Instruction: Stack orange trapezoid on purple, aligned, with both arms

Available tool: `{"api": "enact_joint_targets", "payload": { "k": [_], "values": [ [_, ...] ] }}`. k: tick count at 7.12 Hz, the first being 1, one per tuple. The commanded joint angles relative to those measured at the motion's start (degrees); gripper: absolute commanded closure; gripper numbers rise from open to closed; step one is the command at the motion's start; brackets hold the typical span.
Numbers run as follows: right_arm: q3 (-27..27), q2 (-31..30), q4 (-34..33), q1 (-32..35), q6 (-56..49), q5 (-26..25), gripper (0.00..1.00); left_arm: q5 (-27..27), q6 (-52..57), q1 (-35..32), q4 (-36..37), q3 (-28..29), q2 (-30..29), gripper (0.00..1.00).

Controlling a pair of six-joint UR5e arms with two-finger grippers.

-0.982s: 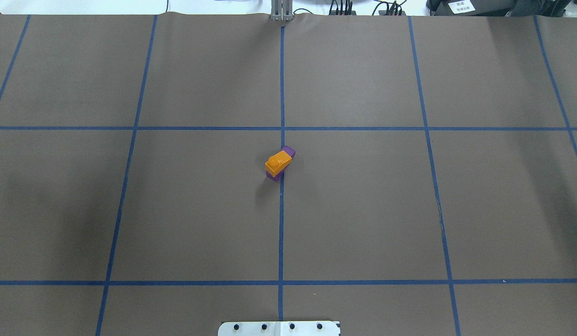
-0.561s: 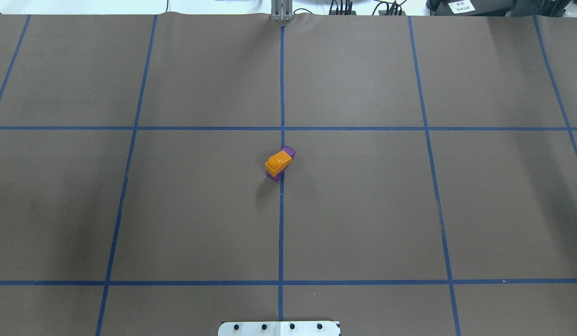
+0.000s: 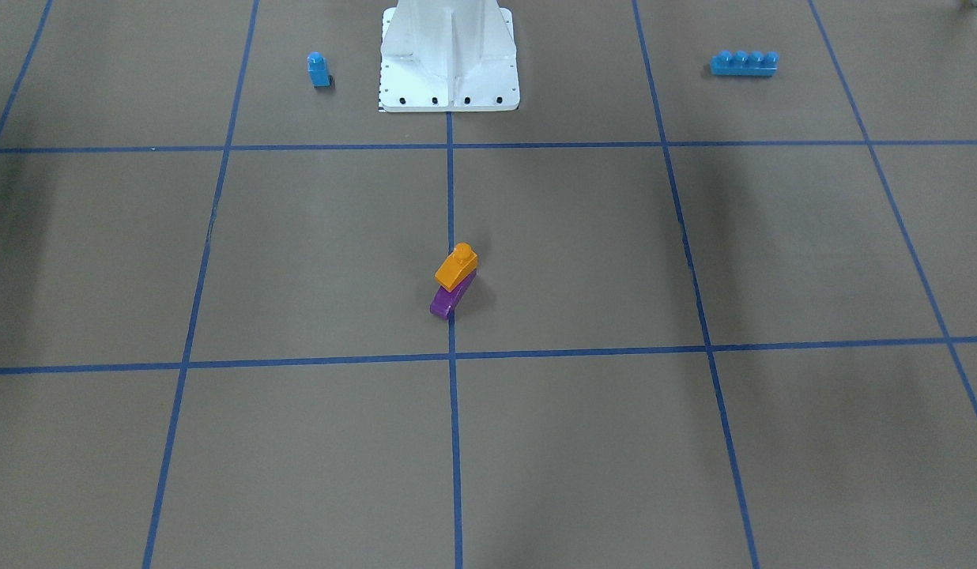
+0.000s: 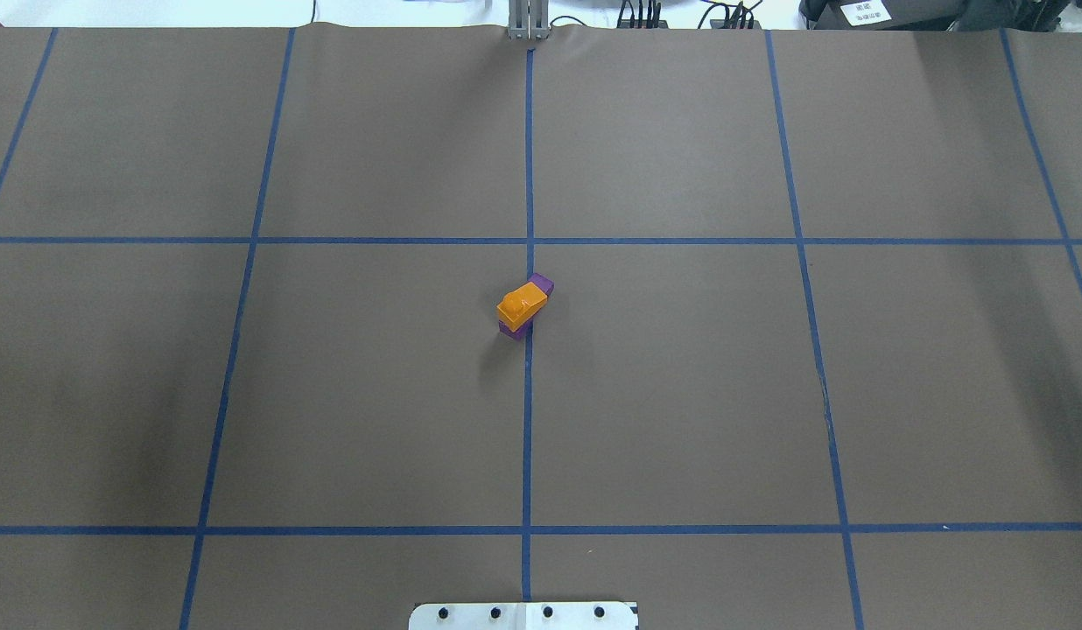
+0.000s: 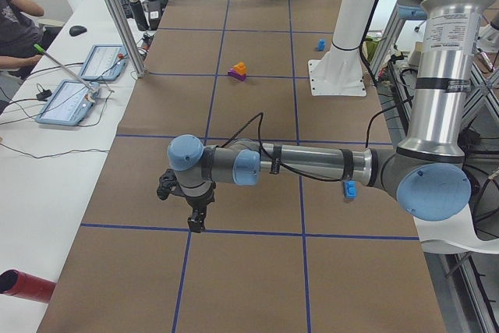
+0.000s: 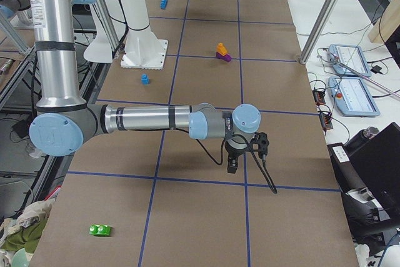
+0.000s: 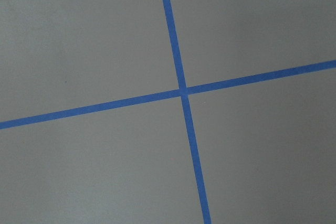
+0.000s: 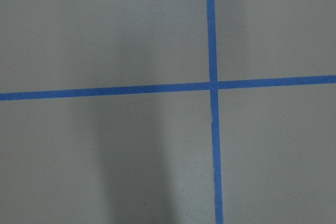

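1. Two task blocks sit stacked at mid-desk [image 4: 681, 394]. The orange trapezoid [image 4: 523, 305] rests on the purple wedge [image 4: 544, 284], stud up, on the centre tape line [image 4: 528, 420].
2. The stack lies skew to the grid. The purple wedge's low end pokes out past the orange trapezoid on the far side.
3. Both tools are well apart from the stack, one toward each end of the desk.
4. The left tool [image 5: 195, 222] hangs well above a tape crossing, fingers pointing down. It is spread wide open.
5. The right tool [image 6: 232, 166] has the same posture over another crossing. It is wide open too.
6. Each wrist view shows only brown desk cover and crossed blue tape.
7. The small blue block [image 3: 318, 69] stands right of the white base plate [image 3: 449, 55]. The long blue brick [image 3: 744, 62] lies left of the plate. The green block [image 6: 100, 230] lies at the desk's right end.
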Motion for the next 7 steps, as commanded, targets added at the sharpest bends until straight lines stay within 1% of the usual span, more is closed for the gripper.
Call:
{"api": "enact_joint_targets", "payload": {
  "k": [1,3,4,5,7],
  "values": [
    [0.3,0.1,-0.1,-0.1,-0.1,-1.2,0.0,0.0,0.0,0.0,0.0,0.2,0.3,0.0],
    [0.4,-0.3,-0.1,-0.1,-1.1,-4.3,0.0,0.1,0.1,0.0,0.0,0.1,0.3,0.0],
    [0.4,-0.4,-0.2,-0.2,-2.3,-4.3,0.0,0.1,0.1,0.0,0.0,0.1,0.3,0.0],
    [0.2,-0.6,-1.4,0.5,-6.1,-4.3,0.0,0.1,0.1,0.0,0.0,0.1,0.3,0.0],
    [0.7,0.6,-8.2,1.2,-8.9,-4.3,0.0,0.1,0.1,0.0,0.0,0.1,0.3,0.0]
  ]
}}
